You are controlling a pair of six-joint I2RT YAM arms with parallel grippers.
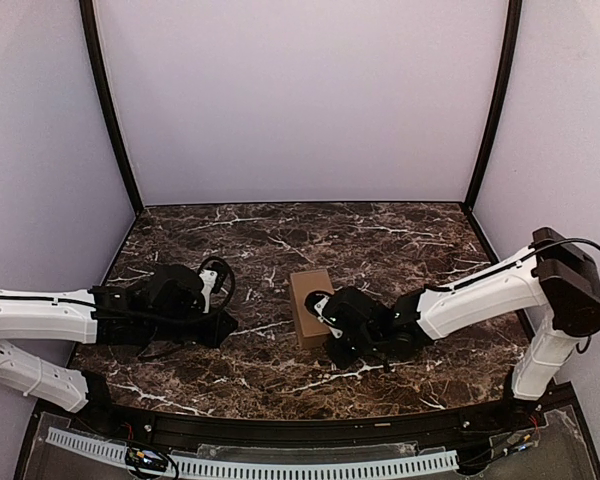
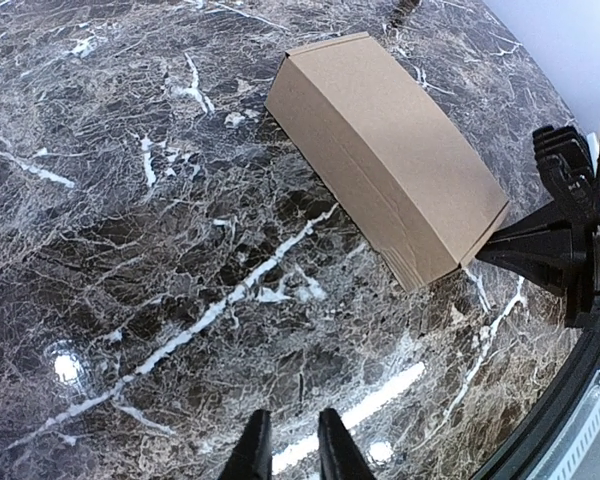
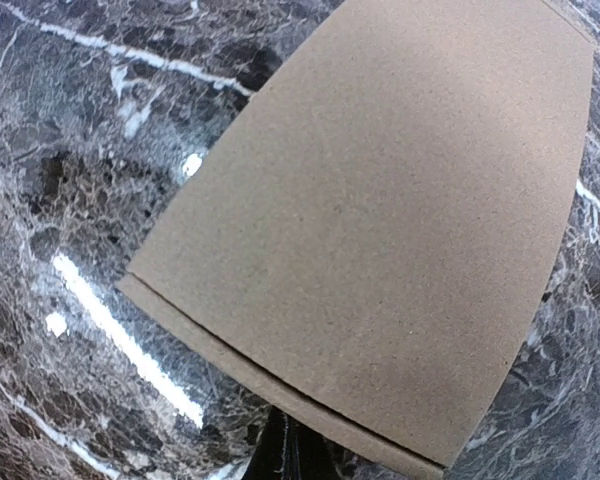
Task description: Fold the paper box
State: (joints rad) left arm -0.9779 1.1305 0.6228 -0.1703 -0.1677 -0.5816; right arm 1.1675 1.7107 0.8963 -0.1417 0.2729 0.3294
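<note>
Top external: high behind the near edge of the marble tabletop [image 1: 380, 240], facing down and forward across all of it. Left wrist: low, oblique, mid-range to the paper box [image 2: 390, 150]. Right wrist: close above that box, which fills the frame. All three share it.

Bare marble tabletop [image 1: 270, 250] lies open between the left gripper [image 1: 223, 326] and the paper box [image 1: 308, 298]; the right gripper [image 2: 495, 252] blocks the box's near corner.

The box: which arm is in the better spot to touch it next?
Right, probably. The right hand is at the box's near end, and the box fills its camera. The left hand rests off to the side, bare table between it and the box.
</note>
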